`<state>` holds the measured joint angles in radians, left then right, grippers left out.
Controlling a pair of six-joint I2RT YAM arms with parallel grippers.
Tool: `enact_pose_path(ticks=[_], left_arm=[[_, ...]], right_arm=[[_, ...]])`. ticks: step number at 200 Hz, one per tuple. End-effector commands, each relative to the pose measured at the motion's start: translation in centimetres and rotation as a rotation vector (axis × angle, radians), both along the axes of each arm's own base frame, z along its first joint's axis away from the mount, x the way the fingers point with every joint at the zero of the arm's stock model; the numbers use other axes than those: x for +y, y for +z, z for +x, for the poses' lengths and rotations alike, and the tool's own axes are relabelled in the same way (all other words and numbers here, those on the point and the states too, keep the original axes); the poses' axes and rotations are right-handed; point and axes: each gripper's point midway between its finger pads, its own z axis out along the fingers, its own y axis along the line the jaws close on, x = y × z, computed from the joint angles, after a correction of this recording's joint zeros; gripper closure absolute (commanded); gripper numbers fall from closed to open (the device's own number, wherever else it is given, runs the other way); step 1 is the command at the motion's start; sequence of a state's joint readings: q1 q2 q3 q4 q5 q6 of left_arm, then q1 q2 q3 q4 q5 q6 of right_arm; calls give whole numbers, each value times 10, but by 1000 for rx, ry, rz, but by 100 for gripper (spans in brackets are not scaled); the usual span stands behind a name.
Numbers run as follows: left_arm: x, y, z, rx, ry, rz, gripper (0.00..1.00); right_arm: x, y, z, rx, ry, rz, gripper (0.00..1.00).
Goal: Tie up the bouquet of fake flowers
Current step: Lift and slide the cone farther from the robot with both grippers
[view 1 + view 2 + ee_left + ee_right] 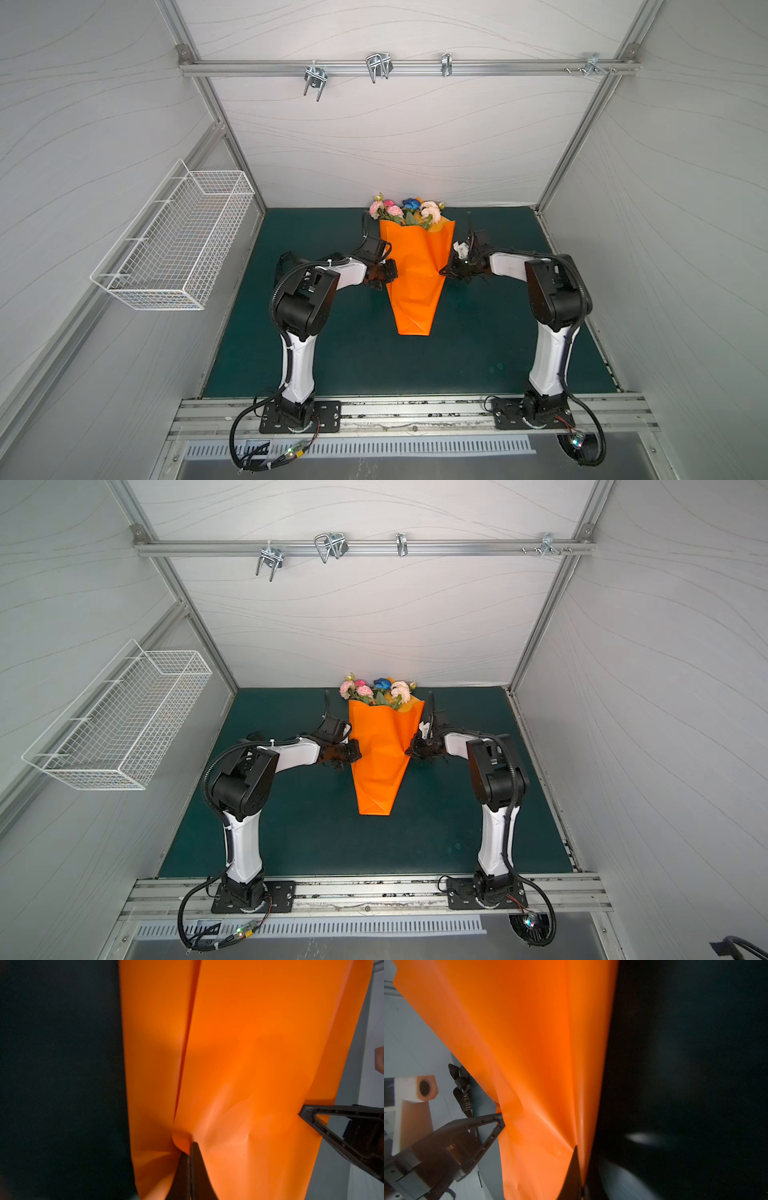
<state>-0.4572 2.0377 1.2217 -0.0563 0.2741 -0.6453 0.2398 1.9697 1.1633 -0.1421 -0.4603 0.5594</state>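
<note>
"On the green mat [332, 353], close to the back wall [395, 145], what is that orange thing?" asks Mia.

"It is orange paper [415, 282] wrapped like a cone," says Ben. "The bouquet of fake flowers [405, 210] is inside it. The pink, peach and blue heads poke out of the wide end, by the wall. The stems are hidden in the paper."

"Why are both arms so close to it?"

"Each one pinches a side of the cone, about halfway down. The left gripper [384, 275] is squeezed tight on the left edge. The right gripper [445, 271] is squeezed tight on the right edge. The wrist views show the paper wrinkle where the tips bite."

"But why hold it there?"

"I think it is so the wrap does not fall open and the flowers do not slide out. That narrow spot is also where a bow would go."

"Is it tied yet?"

"No. Nothing goes round the cone. A black ribbon [464, 1093] with pale letters shows just past the left gripper in the right wrist view. I cannot tell if anything holds it."

"What could go wrong?"

"The paper looks thin. A hard pull from both sides may tear it."
</note>
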Motion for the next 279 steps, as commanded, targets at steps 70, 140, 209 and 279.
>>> enact_pose_path(ticks=[70, 140, 209, 279], left_arm=[[-134, -49, -46, 145, 4, -104, 100], [-148, -31, -46, 95, 52, -213, 100], [-151, -14, -49, 82, 39, -261, 90], [-126, 37, -52, -22, 70, -245, 75]], right_arm=[[-182, -8, -40, 124, -340, -191, 100], [-195, 30, -43, 59, -381, -179, 47], [-157, 68, -87, -37, -308, -270, 44], [-64, 20, -113, 31, -94, -149, 58]])
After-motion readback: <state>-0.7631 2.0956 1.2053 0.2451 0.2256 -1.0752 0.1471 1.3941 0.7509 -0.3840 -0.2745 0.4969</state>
